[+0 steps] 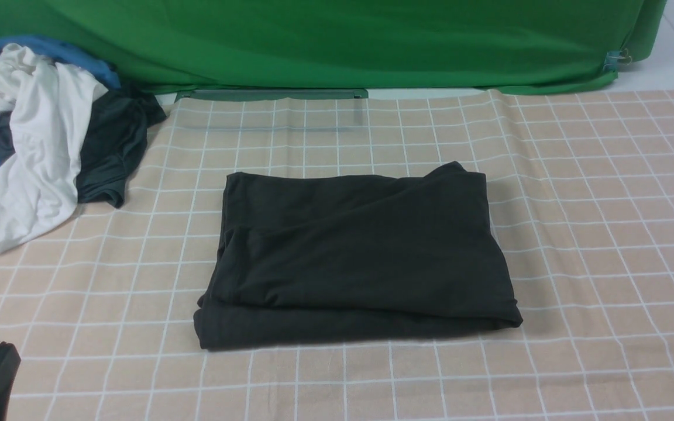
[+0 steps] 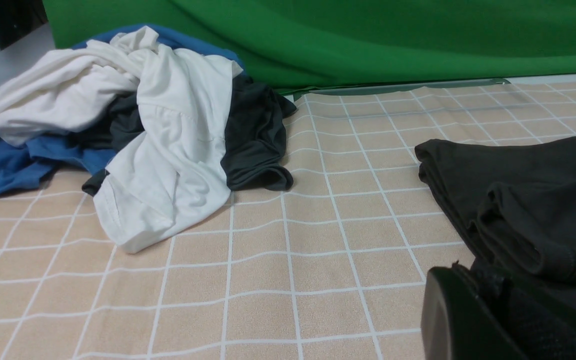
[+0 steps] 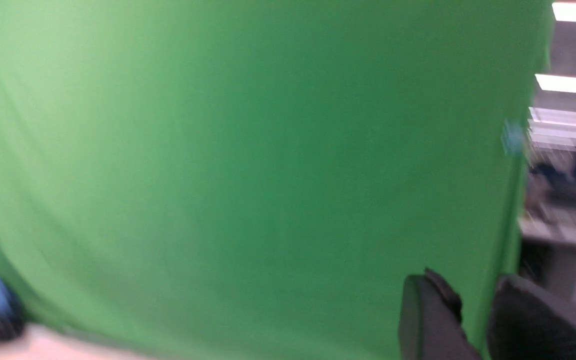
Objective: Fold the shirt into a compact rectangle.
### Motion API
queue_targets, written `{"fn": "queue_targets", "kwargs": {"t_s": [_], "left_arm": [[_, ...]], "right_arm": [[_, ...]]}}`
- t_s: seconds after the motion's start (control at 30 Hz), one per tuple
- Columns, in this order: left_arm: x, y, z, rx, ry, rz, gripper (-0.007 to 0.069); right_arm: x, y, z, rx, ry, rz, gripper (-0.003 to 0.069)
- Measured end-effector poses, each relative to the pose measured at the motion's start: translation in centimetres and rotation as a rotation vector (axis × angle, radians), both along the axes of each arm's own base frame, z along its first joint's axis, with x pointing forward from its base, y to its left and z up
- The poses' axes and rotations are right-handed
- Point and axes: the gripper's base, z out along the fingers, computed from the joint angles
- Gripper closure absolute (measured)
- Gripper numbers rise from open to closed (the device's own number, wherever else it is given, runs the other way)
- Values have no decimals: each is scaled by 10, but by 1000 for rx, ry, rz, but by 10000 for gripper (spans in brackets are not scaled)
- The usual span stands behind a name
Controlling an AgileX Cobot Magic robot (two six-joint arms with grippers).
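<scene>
Nearby, crumpled laundry pile [image 1: 38, 134] left of folded shirt [image 1: 354, 251]; left hand [image 2: 473, 320] closed, right hand [image 3: 473, 320] narrowly parted, empty.

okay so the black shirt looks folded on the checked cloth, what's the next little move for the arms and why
Probably just draw both arms back to rest. The shirt already lies as a fairly neat layered rectangle on the checked cloth, apart from the clothes pile. The left tool is shut beside it holding nothing; the right tool points at the green backdrop, empty.
</scene>
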Motion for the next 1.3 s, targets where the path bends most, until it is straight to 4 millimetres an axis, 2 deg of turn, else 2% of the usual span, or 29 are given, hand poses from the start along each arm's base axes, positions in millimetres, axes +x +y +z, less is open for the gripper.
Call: {"fn": "queue_targets", "kwargs": {"t_s": [0.03, 0.13, 0.27, 0.4, 1.3], "left_arm": [[0, 0, 0, 0, 0, 0, 605], [0, 0, 0, 0, 0, 0, 605], [0, 0, 0, 1, 2, 0, 605], [0, 0, 0, 3, 4, 0, 605], [0, 0, 0, 3, 5, 0, 605]], "right_arm": [[1, 0, -2, -3, 5, -7, 428], [15, -4, -54, -57, 184, -107, 424], [18, -6, -118, -74, 346, -146, 424], [11, -6, -149, -53, 398, -141, 424], [10, -6, -151, -42, 406, -139, 424]]}}
